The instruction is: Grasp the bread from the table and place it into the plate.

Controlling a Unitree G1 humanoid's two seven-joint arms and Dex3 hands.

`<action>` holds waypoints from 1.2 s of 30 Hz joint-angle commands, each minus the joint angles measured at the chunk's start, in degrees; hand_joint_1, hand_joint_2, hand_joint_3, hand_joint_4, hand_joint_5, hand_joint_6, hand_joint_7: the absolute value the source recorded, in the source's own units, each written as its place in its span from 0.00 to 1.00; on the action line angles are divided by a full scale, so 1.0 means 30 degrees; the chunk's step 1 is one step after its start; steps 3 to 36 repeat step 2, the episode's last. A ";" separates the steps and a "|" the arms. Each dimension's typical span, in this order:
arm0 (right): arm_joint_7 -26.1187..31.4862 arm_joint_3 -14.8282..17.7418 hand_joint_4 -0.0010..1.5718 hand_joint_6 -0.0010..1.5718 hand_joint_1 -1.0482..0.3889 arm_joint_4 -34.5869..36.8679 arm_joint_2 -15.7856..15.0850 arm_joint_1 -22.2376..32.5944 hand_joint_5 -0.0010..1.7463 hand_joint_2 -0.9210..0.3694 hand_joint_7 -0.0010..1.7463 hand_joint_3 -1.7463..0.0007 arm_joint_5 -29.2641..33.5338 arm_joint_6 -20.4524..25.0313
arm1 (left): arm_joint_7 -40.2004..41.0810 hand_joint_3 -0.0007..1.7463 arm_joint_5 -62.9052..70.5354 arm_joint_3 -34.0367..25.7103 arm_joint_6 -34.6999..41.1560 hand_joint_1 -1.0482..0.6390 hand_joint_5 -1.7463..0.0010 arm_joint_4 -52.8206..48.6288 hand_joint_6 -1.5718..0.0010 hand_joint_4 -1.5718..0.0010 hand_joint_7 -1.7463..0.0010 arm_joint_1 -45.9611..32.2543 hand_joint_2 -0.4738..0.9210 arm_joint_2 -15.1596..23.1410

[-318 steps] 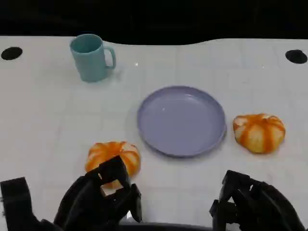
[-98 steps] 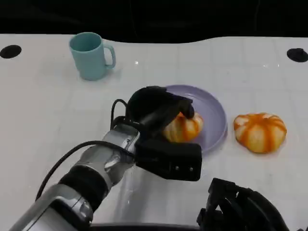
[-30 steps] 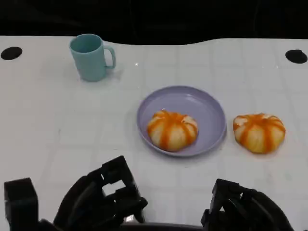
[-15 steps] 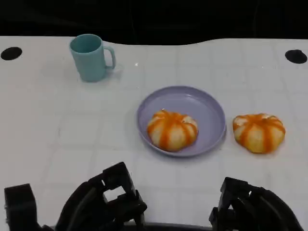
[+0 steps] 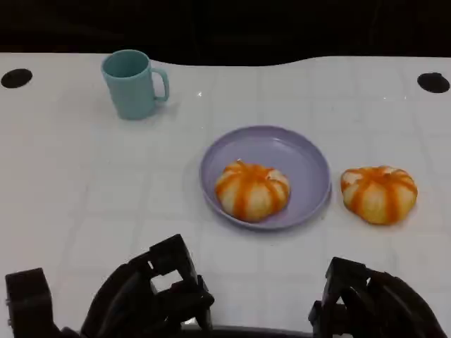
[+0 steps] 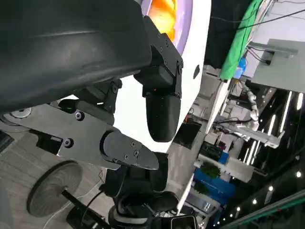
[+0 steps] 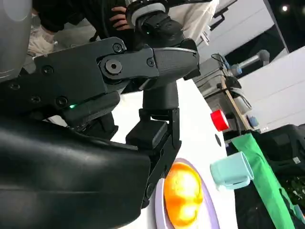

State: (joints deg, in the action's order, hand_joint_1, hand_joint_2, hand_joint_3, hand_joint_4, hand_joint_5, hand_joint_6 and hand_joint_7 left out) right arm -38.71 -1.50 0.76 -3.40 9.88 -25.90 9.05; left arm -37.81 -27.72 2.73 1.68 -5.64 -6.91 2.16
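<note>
One bread (image 5: 251, 190) sits inside the plate (image 5: 304, 160); a second bread (image 5: 379, 193) lies on the counter (image 5: 70, 183) just beside it. Left robot hand (image 5: 151, 299) and right robot hand (image 5: 370, 306) hold nothing; finger spread cannot be told.

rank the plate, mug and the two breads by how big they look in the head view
1. purple plate
2-3. bread on the plate and bread on the table: look alike, no ranking
4. teal mug, slightly smaller, though farther from the camera
</note>
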 commanded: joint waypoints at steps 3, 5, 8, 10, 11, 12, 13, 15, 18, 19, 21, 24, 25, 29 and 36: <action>0.0268 0.0102 0.54 0.48 0.24 -0.0360 -0.0067 0.0105 0.92 0.00 0.79 0.86 -0.0076 -0.0086 | -0.0477 0.01 0.0036 -0.0353 -0.0271 0.45 0.00 -0.0094 0.66 0.54 0.00 0.0074 0.97 0.0267; 0.0268 0.0102 0.54 0.48 0.24 -0.0360 -0.0067 0.0105 0.92 0.00 0.79 0.86 -0.0076 -0.0086 | -0.0477 0.01 0.0036 -0.0353 -0.0271 0.45 0.00 -0.0094 0.66 0.54 0.00 0.0074 0.97 0.0267; 0.0268 0.0102 0.54 0.48 0.24 -0.0360 -0.0067 0.0105 0.92 0.00 0.79 0.86 -0.0076 -0.0086 | -0.0477 0.01 0.0036 -0.0353 -0.0271 0.45 0.00 -0.0094 0.66 0.54 0.00 0.0074 0.97 0.0267; 0.0268 0.0102 0.54 0.48 0.24 -0.0360 -0.0067 0.0105 0.92 0.00 0.79 0.86 -0.0076 -0.0086 | -0.0477 0.01 0.0036 -0.0353 -0.0271 0.45 0.00 -0.0094 0.66 0.54 0.00 0.0074 0.97 0.0267; 0.0268 0.0102 0.54 0.48 0.24 -0.0360 -0.0067 0.0105 0.92 0.00 0.79 0.86 -0.0076 -0.0086 | -0.0477 0.01 0.0036 -0.0353 -0.0271 0.45 0.00 -0.0094 0.66 0.54 0.00 0.0074 0.97 0.0267; 0.0268 0.0102 0.54 0.48 0.24 -0.0360 -0.0067 0.0105 0.92 0.00 0.79 0.86 -0.0076 -0.0086 | -0.0477 0.01 0.0036 -0.0353 -0.0271 0.45 0.00 -0.0094 0.66 0.54 0.00 0.0074 0.97 0.0267; 0.0268 0.0102 0.54 0.48 0.24 -0.0360 -0.0067 0.0105 0.92 0.00 0.79 0.86 -0.0076 -0.0086 | -0.0477 0.01 0.0036 -0.0353 -0.0271 0.45 0.00 -0.0094 0.66 0.54 0.00 0.0074 0.97 0.0267; 0.0268 0.0102 0.54 0.48 0.24 -0.0360 -0.0067 0.0105 0.92 0.00 0.79 0.86 -0.0076 -0.0086 | -0.0477 0.01 0.0036 -0.0353 -0.0271 0.45 0.00 -0.0094 0.66 0.54 0.00 0.0074 0.97 0.0267; 0.0268 0.0102 0.54 0.48 0.24 -0.0360 -0.0067 0.0105 0.92 0.00 0.79 0.86 -0.0076 -0.0086 | -0.0477 0.01 0.0036 -0.0353 -0.0271 0.45 0.00 -0.0094 0.66 0.54 0.00 0.0074 0.97 0.0267; 0.0268 0.0102 0.54 0.48 0.24 -0.0360 -0.0067 0.0105 0.92 0.00 0.79 0.86 -0.0076 -0.0086 | -0.0477 0.01 0.0036 -0.0353 -0.0271 0.45 0.00 -0.0094 0.66 0.54 0.00 0.0074 0.97 0.0267; 0.0268 0.0102 0.54 0.48 0.24 -0.0360 -0.0067 0.0105 0.92 0.00 0.79 0.86 -0.0076 -0.0086 | -0.0477 0.01 0.0036 -0.0353 -0.0271 0.45 0.00 -0.0094 0.66 0.54 0.00 0.0074 0.97 0.0267; 0.0268 0.0102 0.54 0.48 0.24 -0.0360 -0.0067 0.0105 0.92 0.00 0.79 0.86 -0.0076 -0.0086 | -0.0477 0.01 0.0036 -0.0353 -0.0271 0.45 0.00 -0.0094 0.66 0.54 0.00 0.0074 0.97 0.0267; 0.0268 0.0102 0.54 0.48 0.24 -0.0360 -0.0067 0.0105 0.92 0.00 0.79 0.86 -0.0076 -0.0086 | -0.0477 0.01 0.0036 -0.0353 -0.0271 0.45 0.00 -0.0094 0.66 0.54 0.00 0.0074 0.97 0.0267; 0.0268 0.0102 0.54 0.48 0.24 -0.0360 -0.0067 0.0105 0.92 0.00 0.79 0.86 -0.0076 -0.0086 | -0.0477 0.01 0.0036 -0.0353 -0.0271 0.45 0.00 -0.0094 0.66 0.54 0.00 0.0074 0.97 0.0267; 0.0268 0.0102 0.54 0.48 0.24 -0.0360 -0.0067 0.0105 0.92 0.00 0.79 0.86 -0.0076 -0.0086 | -0.0477 0.01 0.0036 -0.0353 -0.0271 0.45 0.00 -0.0094 0.66 0.54 0.00 0.0074 0.97 0.0267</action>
